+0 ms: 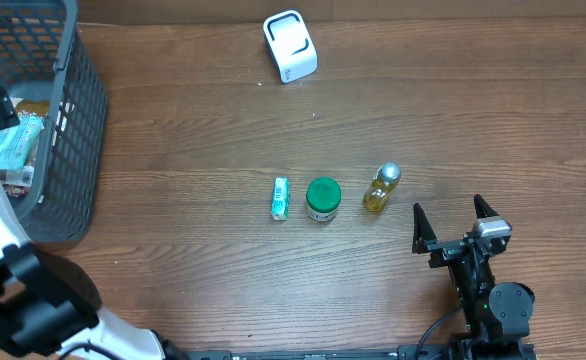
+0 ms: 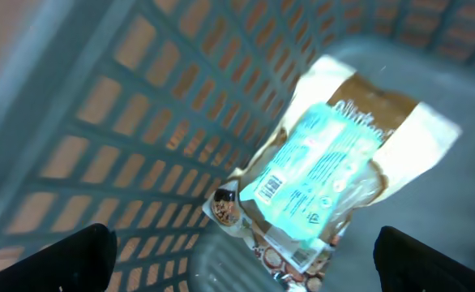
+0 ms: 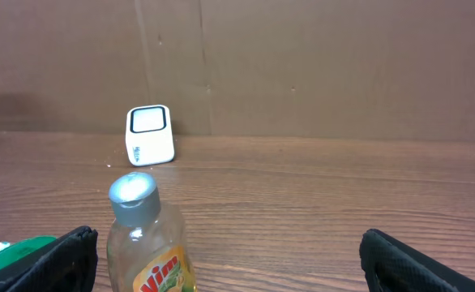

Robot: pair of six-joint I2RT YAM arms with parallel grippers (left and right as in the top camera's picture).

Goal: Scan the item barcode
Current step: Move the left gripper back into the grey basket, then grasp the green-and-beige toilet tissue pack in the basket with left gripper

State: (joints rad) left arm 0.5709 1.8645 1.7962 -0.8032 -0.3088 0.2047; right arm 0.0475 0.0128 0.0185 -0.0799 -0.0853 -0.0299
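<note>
wood table (image 1: pixel 223 130), grey plastic mesh basket (image 1: pixel 73 130) at its far-left edge. white scanner (image 1: pixel 290 46) stands alone near the far edge, well apart from everything else.

three items sit in a row mid-table: small teal-and-white packet (image 1: pixel 280 197) on the left, green-lidded jar (image 1: pixel 322 198) just beside it, then a yellow bottle (image 1: pixel 381 189) with a silver cap standing upright to the right of the jar. none of them touch.

right gripper (image 1: pixel 449 215) is well above the table, near the bottle and on its near-right side, jaws spread wide, holding nothing. its wrist view has the bottle close in front, left of centre, label partly readable, jar lid at the lower-left corner, scanner further back against the brown wall.

left arm reaches over the basket. left gripper (image 2: pixel 254 258) points down into it, fingertips (image 2: pixel 75 255) at the two bottom corners of the wrist view, wide apart, nothing between them. a teal pouch (image 2: pixel 318 170) lies inside the basket on top of a brown-and-white pack, a barcode label facing up at its lower-left end. picture is soft, print not legible. overhead also shows the pouch inside the basket.
</note>
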